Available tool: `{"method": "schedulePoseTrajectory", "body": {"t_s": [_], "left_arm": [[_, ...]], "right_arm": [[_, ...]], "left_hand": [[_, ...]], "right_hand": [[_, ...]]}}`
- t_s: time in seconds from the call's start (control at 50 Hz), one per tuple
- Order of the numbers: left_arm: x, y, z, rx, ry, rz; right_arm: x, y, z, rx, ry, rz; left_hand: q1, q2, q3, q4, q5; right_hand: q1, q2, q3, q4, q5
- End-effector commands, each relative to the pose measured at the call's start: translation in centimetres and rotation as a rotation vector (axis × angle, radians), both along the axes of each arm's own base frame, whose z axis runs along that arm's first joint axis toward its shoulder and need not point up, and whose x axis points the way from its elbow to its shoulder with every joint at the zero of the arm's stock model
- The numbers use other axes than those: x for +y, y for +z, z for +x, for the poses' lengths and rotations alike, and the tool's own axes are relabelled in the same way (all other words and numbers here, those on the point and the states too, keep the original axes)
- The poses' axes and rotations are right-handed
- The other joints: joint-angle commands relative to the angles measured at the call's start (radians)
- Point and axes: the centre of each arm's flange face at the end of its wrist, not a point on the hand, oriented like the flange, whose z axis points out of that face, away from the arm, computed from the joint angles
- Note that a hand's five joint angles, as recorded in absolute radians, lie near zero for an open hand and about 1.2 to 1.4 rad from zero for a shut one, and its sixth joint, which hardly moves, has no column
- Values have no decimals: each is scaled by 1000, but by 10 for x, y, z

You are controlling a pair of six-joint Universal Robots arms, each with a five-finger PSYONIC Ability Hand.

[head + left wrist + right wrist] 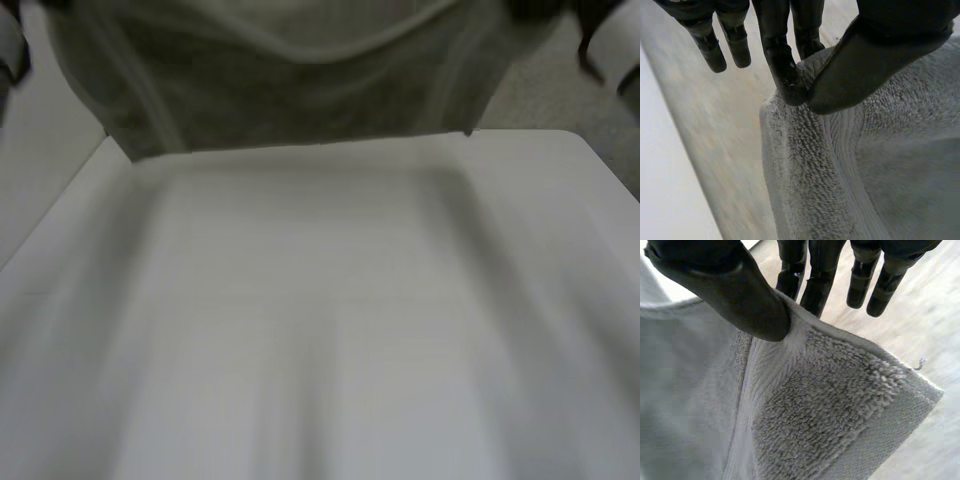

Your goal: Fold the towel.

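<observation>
Grey terry-cloth towel (300, 90) hangs in the air over the far edge of the white table (330, 320). Black left hand (875, 60) pinches it thumb-to-finger near one top corner, and black right hand (725, 290) does the same near the other. For a clean fold, hold both pinches tight and level and lay it down flat.

left hand (890, 50): black, smooth, rounded tips | right hand (725, 285): black, glossy, segmented
</observation>
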Motion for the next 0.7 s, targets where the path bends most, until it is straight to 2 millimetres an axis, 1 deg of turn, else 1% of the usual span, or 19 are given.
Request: {"method": "schedulePoseTrajectory", "body": {"t_s": [0.02, 0.04, 0.06, 0.1, 0.12, 0.14, 0.16, 0.22, 0.26, 0.34, 0.36, 0.38, 0.42, 0.44, 0.48, 0.5, 0.54, 0.66, 0.7], "left_arm": [[8, -112, 0, -83, -68, 278], [13, -130, -1, -96, -87, 308], [13, -131, -1, -96, -87, 308], [23, -161, -1, -133, -106, 347], [23, -161, -1, -133, -106, 347], [28, -171, 0, -158, -101, 360], [28, -172, 0, -158, -101, 360], [35, -184, 8, -212, -79, 385], [46, -188, 14, -251, -61, 407], [64, -176, 18, -263, -54, 397], [73, -167, 21, -260, -52, 384], [73, -167, 21, -260, -52, 384], [85, -148, 33, -247, -24, 348], [85, -148, 33, -247, -24, 347], [97, -127, 44, -242, -7, 304], [97, -127, 44, -242, -7, 303], [101, -120, 46, -244, -16, 293], [98, -126, 41, -252, -91, 333], [91, -136, 39, -251, -99, 369]], "right_arm": [[13, -90, -8, 129, 75, 213], [15, -112, -16, 159, 67, 261], [15, -112, -17, 159, 67, 261], [23, -147, -29, 214, 45, 337], [23, -147, -29, 214, 45, 338], [28, -161, -33, 241, 44, 372], [36, -174, -34, 269, 52, 403], [41, -183, -37, 295, 55, 421], [47, -197, -50, 336, 37, 458], [60, -190, -62, 364, 29, 498], [69, -177, -67, 371, 32, 509], [69, -177, -67, 371, 32, 509], [82, -150, -84, 372, 19, 526], [82, -150, -84, 372, 19, 526], [86, -125, -102, 369, -5, 507], [86, -125, -102, 369, -5, 507], [85, -107, -109, 374, -11, 454], [72, -107, -109, 370, 14, 456], [59, -118, -96, 390, 40, 489]], "left_hand": [[100, 47, -58, -66, 61], [100, 47, -58, -66, 61], [100, 47, -58, -66, 61], [100, 47, -58, -66, 61], [100, 47, -58, -66, 61], [100, 47, -58, -66, 61], [100, 47, -58, -66, 61], [100, 47, -58, -66, 61], [100, 47, -58, -66, 61], [100, 47, -58, -66, 61], [100, 47, -58, -66, 61], [100, 47, -58, -66, 61], [100, 47, -58, -66, 61], [100, 47, -58, -66, 61], [100, 47, -58, -66, 61], [100, 47, -58, -66, 61], [100, 47, -58, -66, 61], [100, 47, -58, -66, 61], [100, 47, -58, -66, 61]], "right_hand": [[69, 87, -53, -76, 55], [69, 87, -53, -76, 55], [69, 87, -53, -76, 55], [69, 87, -53, -76, 55], [69, 87, -53, -76, 55], [69, 87, -53, -76, 55], [69, 87, -53, -76, 55], [69, 87, -53, -76, 55], [69, 87, -53, -76, 55], [69, 87, -53, -76, 55], [69, 87, -53, -76, 55], [69, 87, -53, -76, 55], [69, 87, -53, -76, 55], [69, 87, -53, -76, 55], [69, 87, -53, -76, 55], [69, 87, -53, -76, 55], [69, 87, -53, -76, 55], [69, 87, -53, -76, 55], [69, 87, -53, -76, 55]]}}
